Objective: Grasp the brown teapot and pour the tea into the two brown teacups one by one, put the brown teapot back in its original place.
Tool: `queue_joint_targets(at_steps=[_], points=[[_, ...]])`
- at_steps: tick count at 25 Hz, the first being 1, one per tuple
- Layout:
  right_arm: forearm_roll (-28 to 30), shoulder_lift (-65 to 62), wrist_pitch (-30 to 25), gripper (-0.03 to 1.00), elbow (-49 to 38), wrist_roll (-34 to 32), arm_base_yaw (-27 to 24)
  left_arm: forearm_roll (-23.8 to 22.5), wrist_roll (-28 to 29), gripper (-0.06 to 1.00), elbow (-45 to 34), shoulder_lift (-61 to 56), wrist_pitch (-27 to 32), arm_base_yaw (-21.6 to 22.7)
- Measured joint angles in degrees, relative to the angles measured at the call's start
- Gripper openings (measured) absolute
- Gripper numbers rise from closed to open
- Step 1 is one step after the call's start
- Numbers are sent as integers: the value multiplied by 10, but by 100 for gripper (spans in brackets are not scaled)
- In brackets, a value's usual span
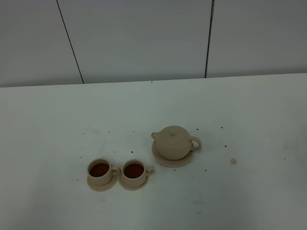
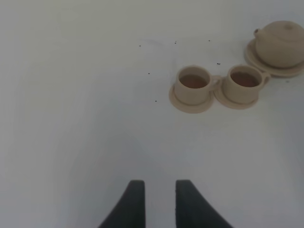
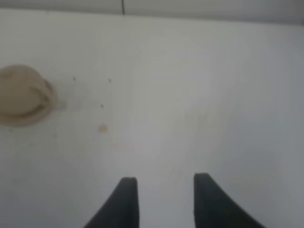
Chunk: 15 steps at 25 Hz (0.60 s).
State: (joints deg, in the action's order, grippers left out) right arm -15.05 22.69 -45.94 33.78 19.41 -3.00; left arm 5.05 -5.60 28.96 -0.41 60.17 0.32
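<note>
The brown teapot [image 1: 173,142] stands upright on its wide saucer [image 1: 159,160] right of the table's middle, spout to the left and handle to the right. The two brown teacups [image 1: 100,171] [image 1: 134,171] stand side by side on their small saucers, front left of the teapot, both holding dark tea. In the left wrist view the cups [image 2: 194,83] [image 2: 244,81] and teapot [image 2: 282,42] lie far from my left gripper [image 2: 160,187], which is narrowly open and empty. My right gripper [image 3: 165,183] is open and empty, with the blurred teapot [image 3: 21,92] far off. Neither gripper shows in the exterior view.
A small tan spot [image 1: 233,161] lies on the white table right of the teapot; it also shows in the right wrist view [image 3: 102,128]. Dark specks are scattered around the tea set. A grey panelled wall [image 1: 144,38] rises behind the table's far edge.
</note>
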Motion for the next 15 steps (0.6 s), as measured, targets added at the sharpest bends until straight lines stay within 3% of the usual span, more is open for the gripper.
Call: queue_joint_targets(at_steps=[8,15], points=[[54,-100,-98,27,-1,-80,0,0,0,23,0,0,0,0],[62,-201,-142,27,-48,-126,0,0,0,23,0,0,0,0]])
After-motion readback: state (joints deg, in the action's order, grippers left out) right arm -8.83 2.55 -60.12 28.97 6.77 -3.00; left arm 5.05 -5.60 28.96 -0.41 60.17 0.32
